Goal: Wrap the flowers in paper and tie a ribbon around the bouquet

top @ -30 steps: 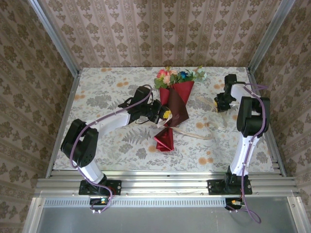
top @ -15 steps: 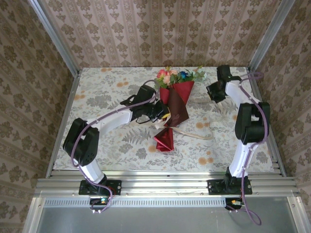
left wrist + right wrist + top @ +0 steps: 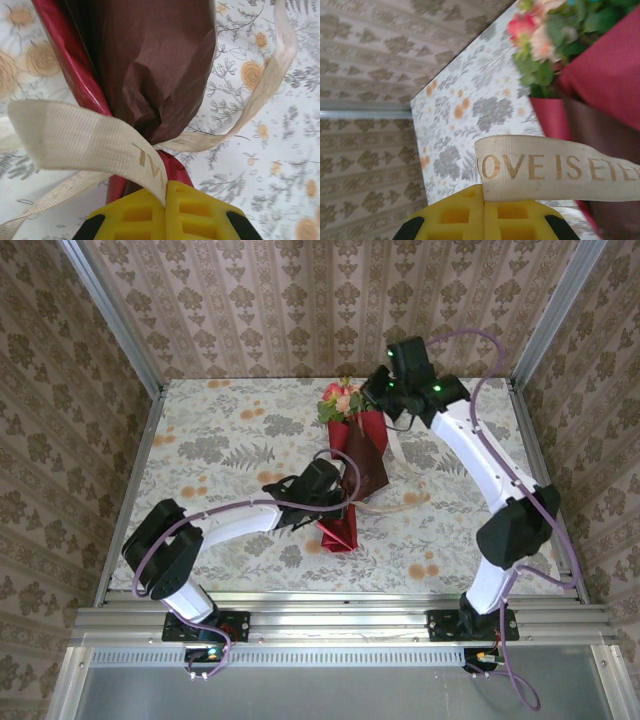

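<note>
The bouquet (image 3: 362, 455), a tapering cone of thin crimson-and-maroon paper (image 3: 150, 60) with small pink and orange-red artificial flowers (image 3: 343, 398) poking from its wide end, lay near the centre of the top view on the floral-clothed bench (image 3: 210, 440). Its blooms pointed toward the upper edge and its crumpled red tail toward the lower middle. The long cream woven ribbon (image 3: 75, 137) with gold lettering was looped around the cone's pinched neck. The left gripper (image 3: 165, 192) sat at the lower edge of its wrist view just below that neck, its yellow pads pressed together on one run of the ribbon. The right gripper (image 3: 483, 192), up beside the blooms in the upper middle of the top view, had its pads likewise clamped on the other end, which stood out flat across its frame. The step in hand looked to be crossing the two ends into a knot. Doing it well would call for keeping both ends taut so the loop holds at the narrow neck. It would also call for pulling evenly in opposite directions so the light cone neither rolls nor unwraps, and for steering the upper end clear of the blooms without twisting the flat strip.
</note>
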